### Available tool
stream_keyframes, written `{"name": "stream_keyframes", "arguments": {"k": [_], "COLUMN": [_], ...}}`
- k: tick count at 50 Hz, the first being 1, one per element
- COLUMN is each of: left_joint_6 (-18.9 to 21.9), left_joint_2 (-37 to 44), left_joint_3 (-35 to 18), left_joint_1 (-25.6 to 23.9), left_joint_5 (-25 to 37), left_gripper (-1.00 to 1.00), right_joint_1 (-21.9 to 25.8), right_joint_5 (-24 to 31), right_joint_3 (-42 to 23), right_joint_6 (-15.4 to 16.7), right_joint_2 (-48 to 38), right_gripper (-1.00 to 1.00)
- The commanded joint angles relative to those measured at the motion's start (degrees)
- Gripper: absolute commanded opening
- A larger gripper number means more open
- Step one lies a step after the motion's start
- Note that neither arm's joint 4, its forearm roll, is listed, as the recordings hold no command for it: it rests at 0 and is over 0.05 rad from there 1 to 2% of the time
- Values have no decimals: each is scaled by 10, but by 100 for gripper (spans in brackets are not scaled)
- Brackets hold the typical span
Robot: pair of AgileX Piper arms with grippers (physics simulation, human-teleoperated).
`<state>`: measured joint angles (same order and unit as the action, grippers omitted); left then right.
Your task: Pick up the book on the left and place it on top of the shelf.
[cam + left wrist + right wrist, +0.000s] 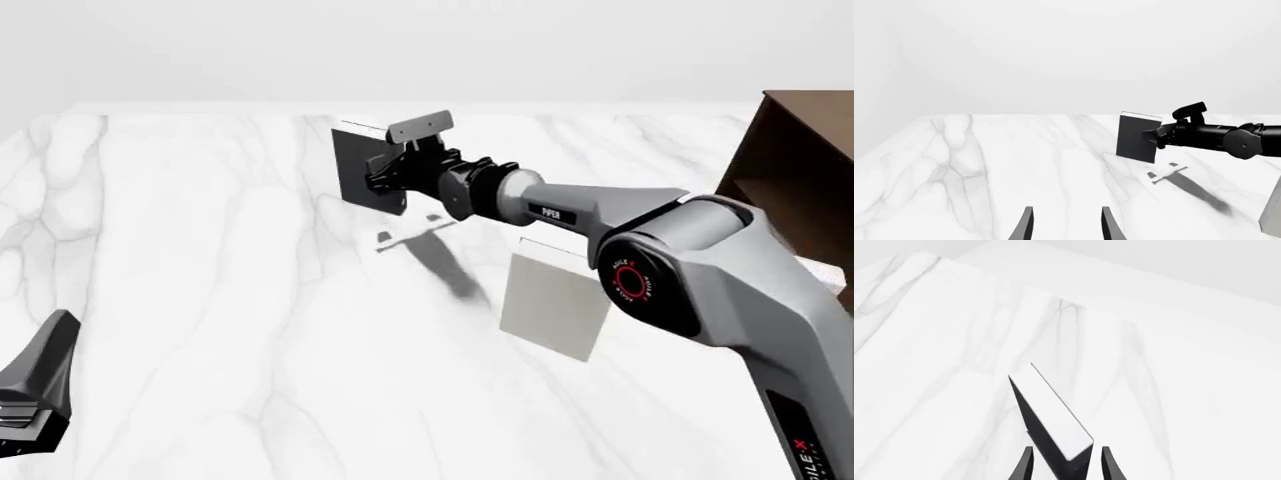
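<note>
The book [354, 165] has a dark charcoal cover and white page edges. It is upright at the far middle of the table, and my right gripper [387, 180] is open around its side. It stands on the marble; the arm's shadow lies below. It also shows in the left wrist view [1134, 137], with the right gripper [1151, 135] around it. In the right wrist view the book [1047, 420] sits between the right gripper's [1066, 460] fingers. My left gripper [34, 390] is open and empty at the near left, and its view shows the left gripper [1066, 220] with fingers apart. The shelf [801, 170] is dark brown, at the far right.
A light grey-white book [554, 300] stands upright under the right arm's forearm, near the table's middle right. Its edge also shows in the left wrist view [1273, 215]. The white marble table [200, 250] spreads to the left.
</note>
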<state>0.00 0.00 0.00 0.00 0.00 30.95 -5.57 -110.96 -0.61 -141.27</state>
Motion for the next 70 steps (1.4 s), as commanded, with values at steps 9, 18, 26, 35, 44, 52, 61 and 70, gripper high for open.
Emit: {"name": "stream_keyframes", "arguments": {"k": [9, 18, 26, 35, 44, 52, 61, 70], "left_joint_6": [0, 0, 0, 0, 0, 0, 0, 0], "left_joint_2": [0, 0, 0, 0, 0, 0, 0, 0], "left_joint_3": [0, 0, 0, 0, 0, 0, 0, 0], "left_joint_1": [0, 0, 0, 0, 0, 0, 0, 0], "left_joint_5": [0, 0, 0, 0, 0, 0, 0, 0], "left_gripper": [100, 100, 100, 100, 100, 100, 100, 100], "right_joint_1": [0, -3, -7, -6, -10, -4, 0, 1], "right_joint_5": [-6, -8, -29, -86, -129, -133, -136, -132], "right_joint_3": [2, 3, 23, 108, 213, 274, 331, 374], "right_joint_6": [9, 15, 24, 7, 9, 26, 32, 38], "right_joint_2": [2, 9, 25, 107, 202, 269, 340, 405], "right_gripper": [-100, -100, -100, -100, -100, -100, -100, -100]}}
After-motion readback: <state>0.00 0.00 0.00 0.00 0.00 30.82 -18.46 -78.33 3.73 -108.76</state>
